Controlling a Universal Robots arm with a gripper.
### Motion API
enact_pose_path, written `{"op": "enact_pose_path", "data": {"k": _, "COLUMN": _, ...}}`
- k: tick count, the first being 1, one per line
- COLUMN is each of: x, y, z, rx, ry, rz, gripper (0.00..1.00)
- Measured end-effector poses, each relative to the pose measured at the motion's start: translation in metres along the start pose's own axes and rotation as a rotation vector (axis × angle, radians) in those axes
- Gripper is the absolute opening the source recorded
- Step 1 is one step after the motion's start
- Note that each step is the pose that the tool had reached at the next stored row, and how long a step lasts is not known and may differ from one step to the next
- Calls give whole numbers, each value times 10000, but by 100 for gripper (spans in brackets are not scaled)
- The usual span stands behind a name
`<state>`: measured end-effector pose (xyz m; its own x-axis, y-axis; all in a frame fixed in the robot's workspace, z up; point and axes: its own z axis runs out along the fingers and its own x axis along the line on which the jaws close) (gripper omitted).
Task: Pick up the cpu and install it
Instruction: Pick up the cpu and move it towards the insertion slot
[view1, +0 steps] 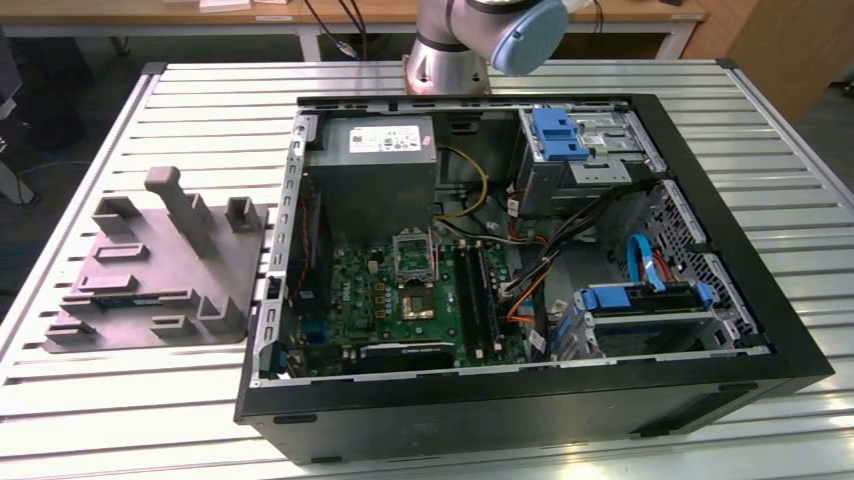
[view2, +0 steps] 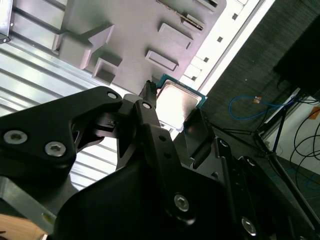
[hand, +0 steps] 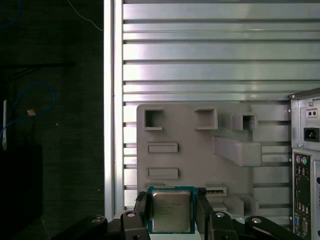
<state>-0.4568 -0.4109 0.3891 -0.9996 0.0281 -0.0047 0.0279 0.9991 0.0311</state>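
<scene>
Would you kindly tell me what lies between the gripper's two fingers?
The cpu lies there, gripped at its edges by the gripper's fingers over the tray; this shows in both wrist views.

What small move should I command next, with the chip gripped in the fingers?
Probably start carrying it sideways toward the computer case. The gripper is shut on the cpu, held up above the grey tray, and the motherboard lies exposed inside the case.

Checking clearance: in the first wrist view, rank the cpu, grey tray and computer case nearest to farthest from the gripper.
1. cpu, clamped in the gripper.
2. grey tray, on the table beneath it.
3. computer case, standing beside the tray.
</scene>
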Motion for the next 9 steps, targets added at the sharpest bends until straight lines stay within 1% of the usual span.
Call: {"op": "enact_pose_path", "data": {"k": 9, "x": -37, "y": 1, "z": 1, "rx": 0, "ry": 0, "rz": 0, "gripper": 47}}
